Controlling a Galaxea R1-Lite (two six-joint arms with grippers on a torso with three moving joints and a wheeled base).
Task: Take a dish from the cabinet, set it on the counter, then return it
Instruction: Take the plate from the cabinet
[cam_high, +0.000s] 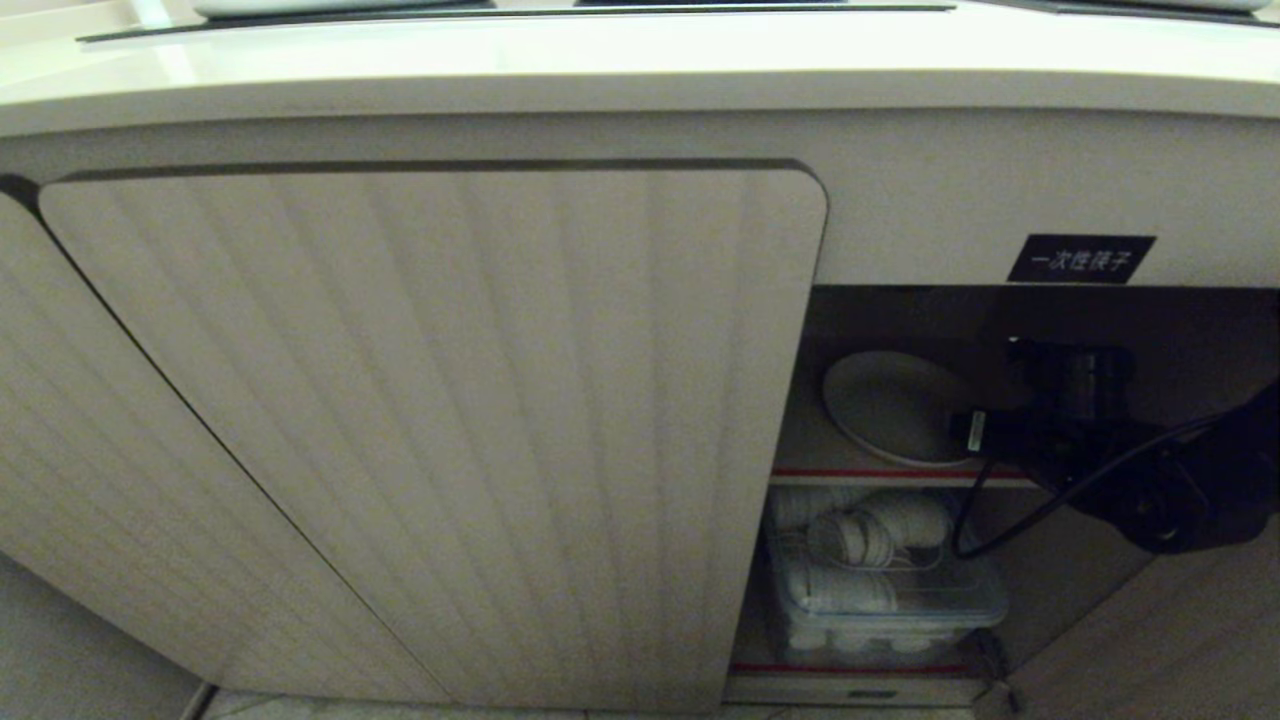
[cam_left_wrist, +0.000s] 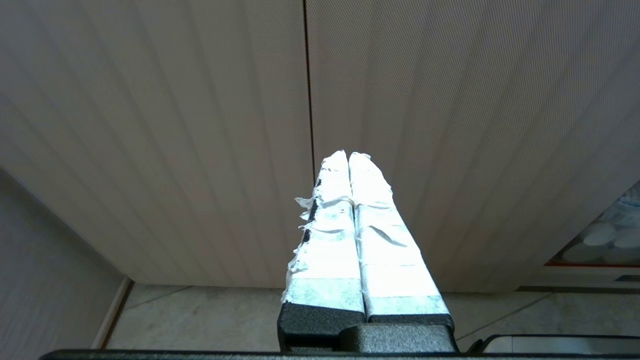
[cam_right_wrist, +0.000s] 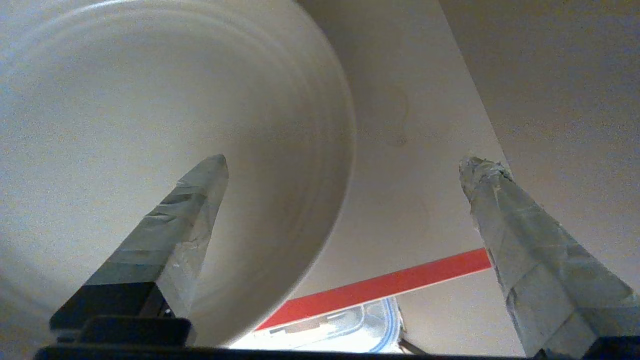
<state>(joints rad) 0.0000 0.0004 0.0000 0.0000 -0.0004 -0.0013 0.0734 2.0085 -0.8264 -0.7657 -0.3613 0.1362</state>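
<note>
Right gripper (cam_right_wrist: 345, 165) spread wide inside cabinet (cam_high: 450, 420), one finger over dish (cam_right_wrist: 150, 125) on upper shelf (cam_high: 800, 462), other beside it. Risk: rim pushed backward instead of pinched. Left gripper (cam_left_wrist: 348, 156) closed, parked at door.

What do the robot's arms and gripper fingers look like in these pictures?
The right arm is black and bulky, with a black cable looping beneath it. The right gripper has two long tapered fingers wrapped in grey-white tape on black bases. The left gripper has the same shape: fingers covered in white tape, frayed at the edges, on black textured bases.
</note>
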